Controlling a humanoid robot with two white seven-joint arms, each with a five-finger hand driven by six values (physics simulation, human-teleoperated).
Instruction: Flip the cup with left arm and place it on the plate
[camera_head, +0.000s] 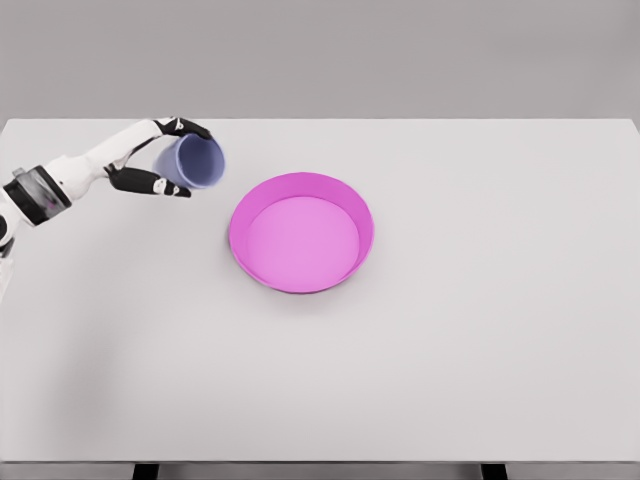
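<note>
A lavender-blue cup (196, 161) is tilted on its side at the far left of the table, its open mouth facing right and toward me. My left hand (172, 155) is shut on the cup, fingers over its top and thumb under it. The cup looks lifted slightly off the table. To its right sits a round magenta plate (352, 205) with a raised rim, nothing in it. The cup is left of the plate's rim and apart from it. The right arm does not show.
The white table (480, 340) spans the whole view, its front edge near the bottom of the picture. A grey wall stands behind its far edge.
</note>
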